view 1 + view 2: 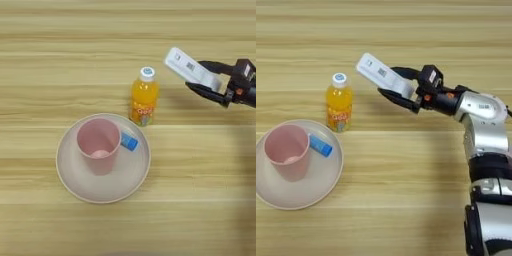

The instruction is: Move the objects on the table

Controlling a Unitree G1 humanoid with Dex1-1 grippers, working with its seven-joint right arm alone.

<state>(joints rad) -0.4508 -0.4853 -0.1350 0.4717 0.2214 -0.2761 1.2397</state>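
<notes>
Nearest me: round beige plate [75, 187] on the table [200, 200], pink cup [98, 145] upright on it, small blue tube [129, 142] lying beside the cup on the plate. Orange juice bottle [144, 97] stands just behind the plate rim. Right gripper [398, 85] grasps the flat white device [383, 75] between both black fingers, tilted and apparently clear of the table, right of the bottle. I judge this the carry step; next I need a bare spot to set it down without clipping the bottle.

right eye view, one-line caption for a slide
Right gripper holds the white device beside the juice bottle; cup and blue tube on plate.
</notes>
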